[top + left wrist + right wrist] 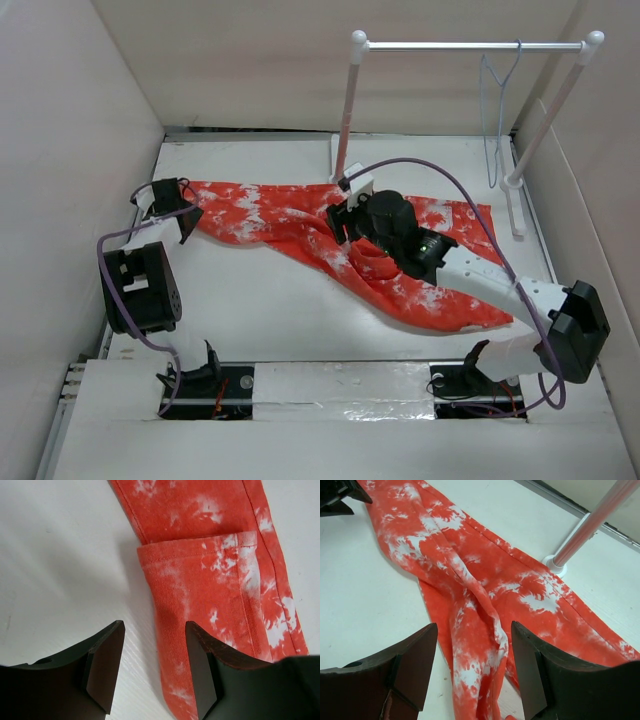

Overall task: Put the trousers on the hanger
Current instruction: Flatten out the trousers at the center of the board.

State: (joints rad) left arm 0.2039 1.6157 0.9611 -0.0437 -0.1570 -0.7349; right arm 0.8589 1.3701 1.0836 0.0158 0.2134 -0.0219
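Left gripper (154,630) closing above the trousers' (215,605) folded cuff; right gripper (474,627) released over mid-leg. Seen only from above: hanger (496,150) hung on white rail (470,45).

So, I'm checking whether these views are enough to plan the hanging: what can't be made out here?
- Trousers, top view: the middle stretch is hidden under the right arm.
- Hanger, top view: thin wire, faint against the wall; its lower bar is hard to trace.
- Left wrist view: the trousers run off the top and bottom edges, partly behind a finger of the left gripper.
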